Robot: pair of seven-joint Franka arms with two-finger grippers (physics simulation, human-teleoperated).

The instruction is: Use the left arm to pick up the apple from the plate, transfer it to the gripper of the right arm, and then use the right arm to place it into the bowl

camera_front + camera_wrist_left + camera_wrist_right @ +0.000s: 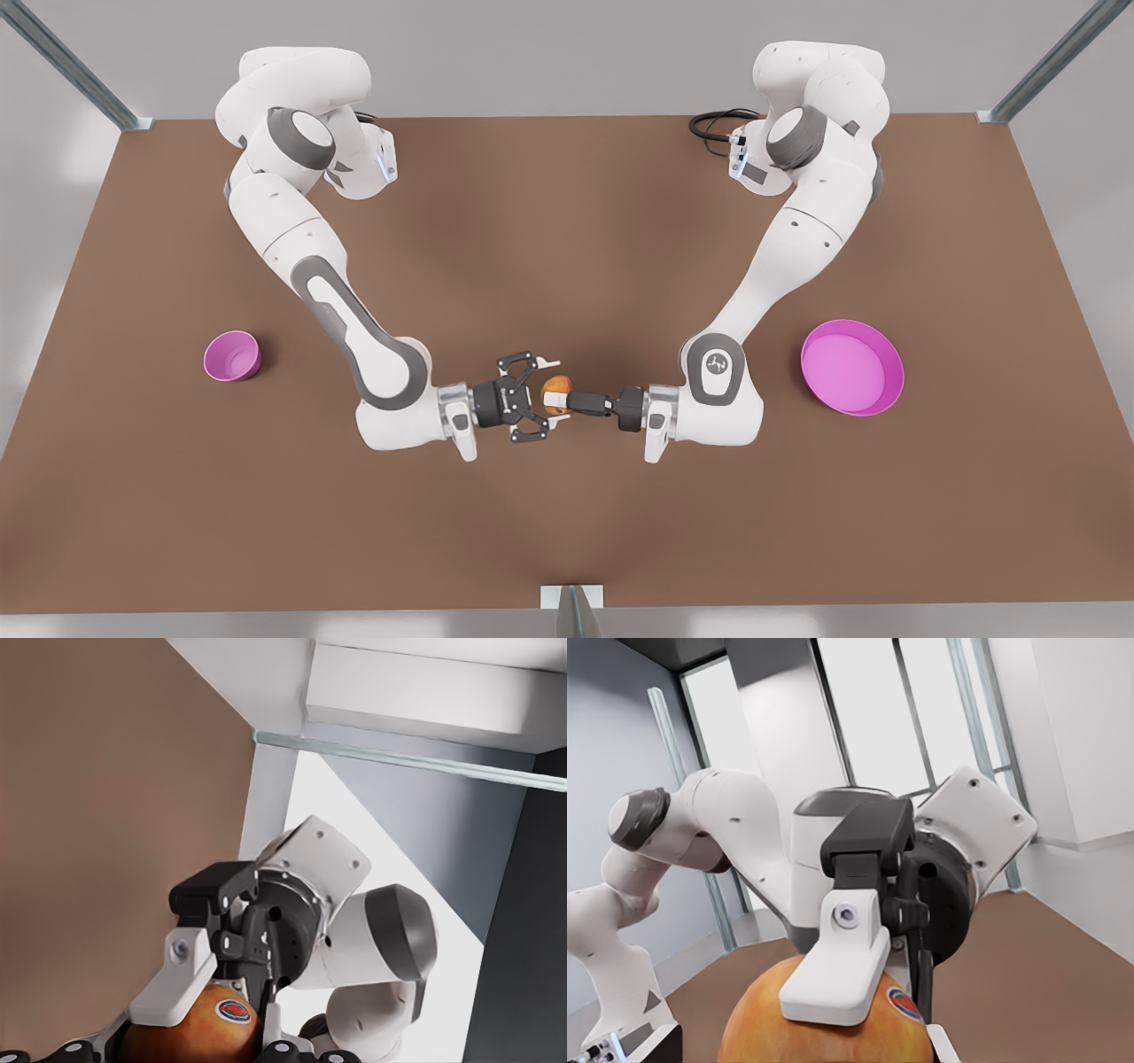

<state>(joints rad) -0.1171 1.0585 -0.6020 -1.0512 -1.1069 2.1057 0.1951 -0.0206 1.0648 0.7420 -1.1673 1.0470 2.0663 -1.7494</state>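
Table (567,221) mid open, edges far; left fingers (555,401) pinch apple (558,385); right fingers (549,362) spread.

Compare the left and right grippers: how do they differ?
Left gripper is shut on the apple; right gripper is open, jaws spread either side of it. Left gripper looks edge-on in the front view, right gripper flat. Both meet above the table.

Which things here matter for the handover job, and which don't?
Job: apple, above mid-table between left gripper, shut on it, and open right gripper; bowl, front view's left; plate, front view's right.
Idle: black cable at the far edge; table.
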